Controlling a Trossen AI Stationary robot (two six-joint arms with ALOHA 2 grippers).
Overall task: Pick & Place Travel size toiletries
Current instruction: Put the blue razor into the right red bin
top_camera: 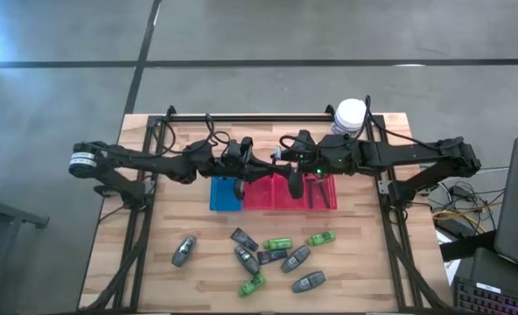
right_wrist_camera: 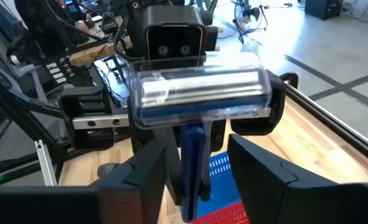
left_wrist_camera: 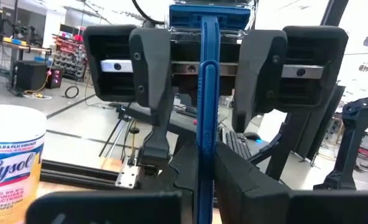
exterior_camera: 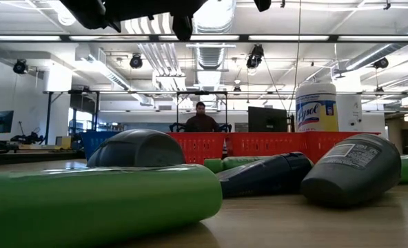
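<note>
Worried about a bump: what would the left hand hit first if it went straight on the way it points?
Likely the right hand, facing it just beyond the razor it holds, though the gap is hard to judge.

The wooden tabletop [top_camera: 154,262] carries a blue tray [top_camera: 225,197], a red tray [top_camera: 272,194], a white-capped jar [top_camera: 350,115], and scattered grey bottles [top_camera: 184,251], green bottles [top_camera: 277,243] and dark packs [top_camera: 243,238].

- Left gripper [top_camera: 239,185] hangs over the small blue mesh tray [top_camera: 224,199]; its fingers' state can't be told.
- Right gripper [top_camera: 294,185] hangs over the red mesh tray [top_camera: 272,198].
- White-capped round jar [top_camera: 350,115] stands near the table's far edge.
- Grey oval bottles [top_camera: 184,251] and bright green bottles [top_camera: 321,238] lie scattered on the pale wooden table [top_camera: 119,227].
</note>
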